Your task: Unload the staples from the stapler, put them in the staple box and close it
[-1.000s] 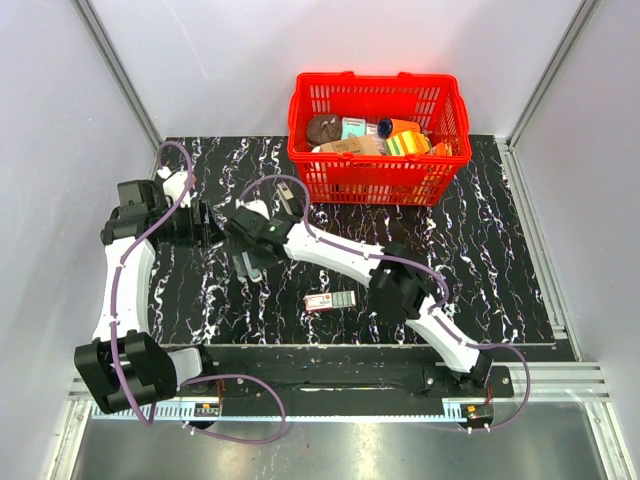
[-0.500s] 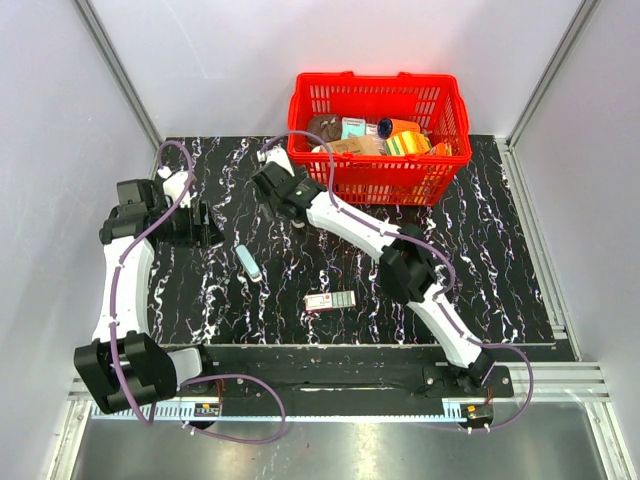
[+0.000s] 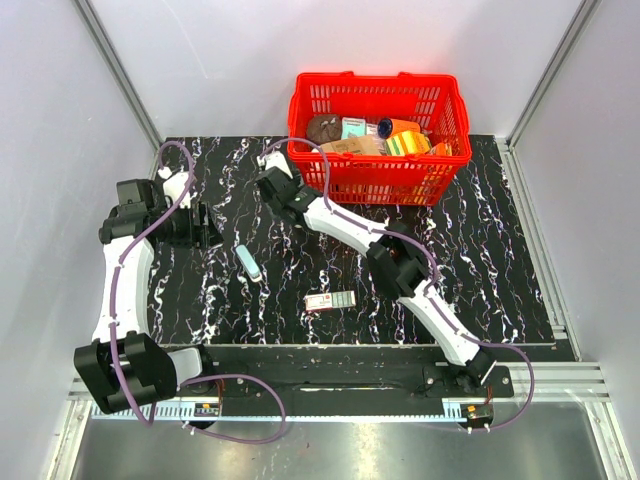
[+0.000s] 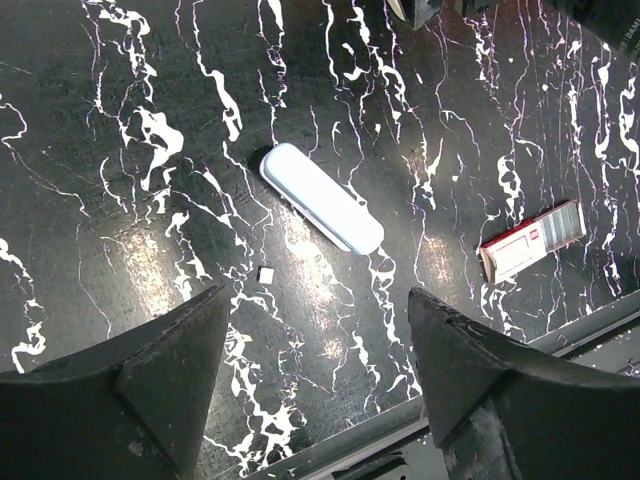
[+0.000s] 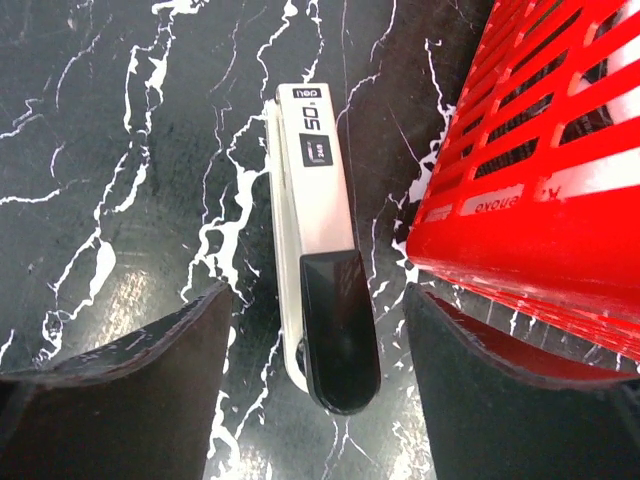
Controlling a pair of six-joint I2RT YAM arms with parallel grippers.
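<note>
The stapler [image 5: 320, 290] lies flat on the black marbled table, silvery body with a black end pointing toward the camera. My right gripper [image 5: 320, 390] is open and hovers over it, one finger on each side, not touching. The red basket's wall [image 5: 560, 150] is close beside the right finger. In the top view the right gripper [image 3: 278, 188] sits at the basket's front left corner and hides the stapler. My left gripper [image 4: 320, 380] is open and empty, held above the table at the left [image 3: 205, 225].
A pale blue pill-shaped object [image 4: 320, 197] lies mid-table [image 3: 249, 262]. A small red-and-white box [image 4: 530, 240] lies nearer the front edge [image 3: 330, 301]. The red basket [image 3: 378, 180] holds several items. A tiny white bit [image 4: 265, 274] lies by the blue object.
My right arm swung from over the pale blue object to the back, to the basket's front left corner over the stapler. The left arm has not moved.
</note>
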